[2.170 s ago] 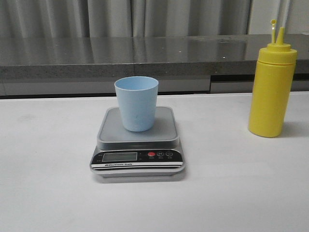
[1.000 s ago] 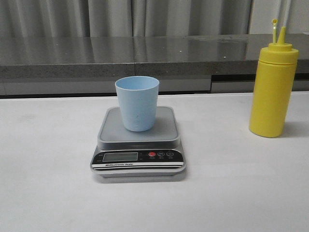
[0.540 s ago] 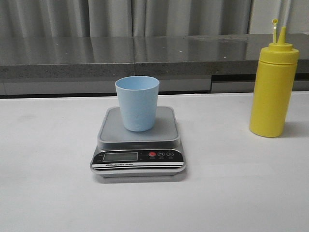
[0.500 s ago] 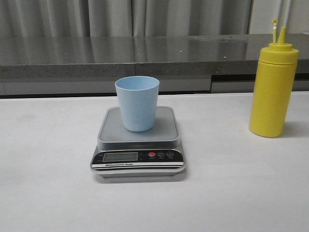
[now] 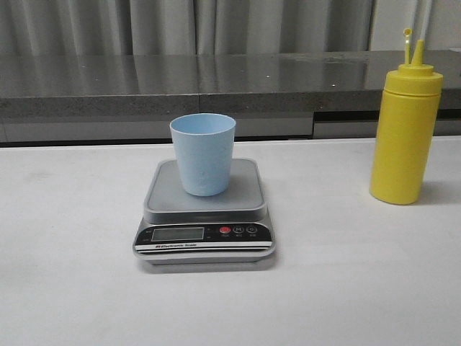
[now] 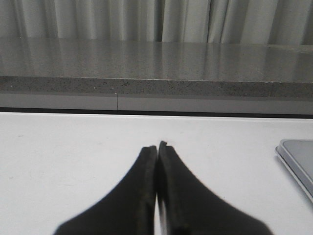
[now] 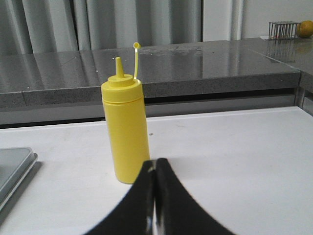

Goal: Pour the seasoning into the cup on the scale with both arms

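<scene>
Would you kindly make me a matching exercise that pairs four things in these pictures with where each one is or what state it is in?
Things:
1. cup
2. yellow bottle
3. scale
4. right pincer

Places or states:
A. lies flat on the white table, display facing the camera
B. shut, holding nothing, pointed toward the bottle
C. stands upright on the grey platform
D. stands upright on the table, to the right of the scale, cap open

Pairs: 1-C, 2-D, 3-A, 4-B

light blue cup (image 5: pixel 203 153) upright on scale (image 5: pixel 204 209) (centred), yellow seasoning bottle (image 5: pixel 404 135) well apart
</scene>
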